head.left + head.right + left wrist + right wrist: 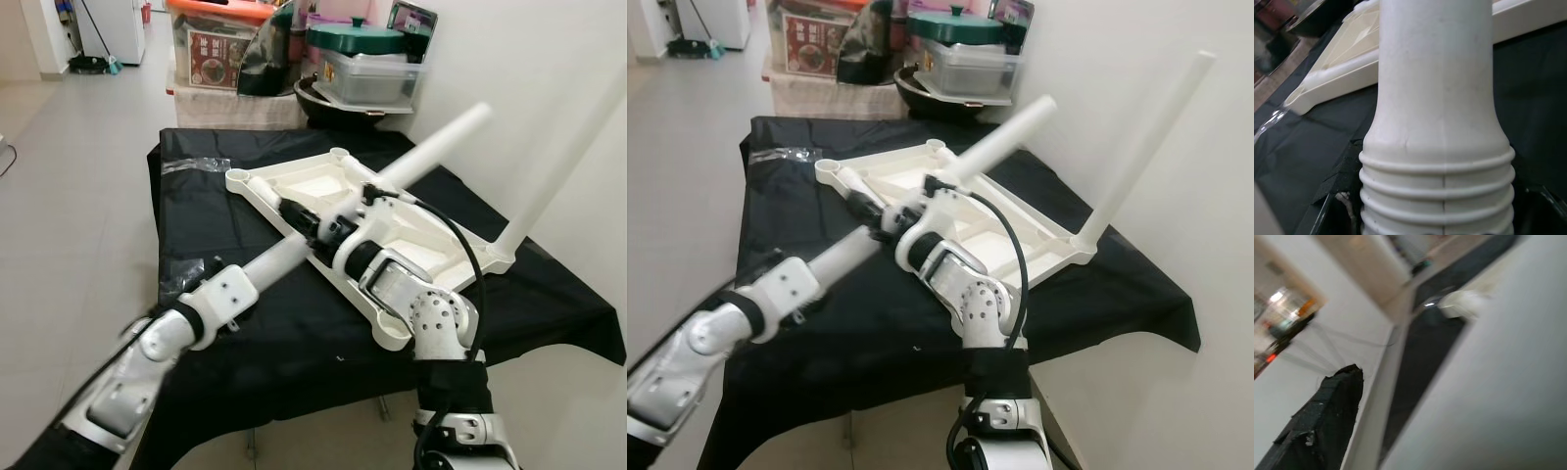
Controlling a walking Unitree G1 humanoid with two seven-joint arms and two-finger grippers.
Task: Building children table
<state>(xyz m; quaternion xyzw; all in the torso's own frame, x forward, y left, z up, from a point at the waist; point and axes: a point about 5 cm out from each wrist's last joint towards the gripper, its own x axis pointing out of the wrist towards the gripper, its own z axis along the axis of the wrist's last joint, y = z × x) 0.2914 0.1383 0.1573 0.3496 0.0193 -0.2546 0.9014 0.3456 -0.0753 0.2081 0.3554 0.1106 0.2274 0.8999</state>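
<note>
On the black cloth (pixel 294 333), an upturned white tabletop (pixel 323 191), one leg (pixel 563 162) standing in its far right corner. Above it, slanting, one more leg: clamped in the left gripper (pixel 220 294), and gripped further up by the right gripper (pixel 338 220). Behind, storage boxes (pixel 220 44).

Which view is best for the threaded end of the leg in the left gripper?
Left wrist view: the ribbed threaded end of the table leg is close and sharp. In the eye views the left gripper covers that end, leaving the shaft visible. In the right wrist view it cannot be made out.
</note>
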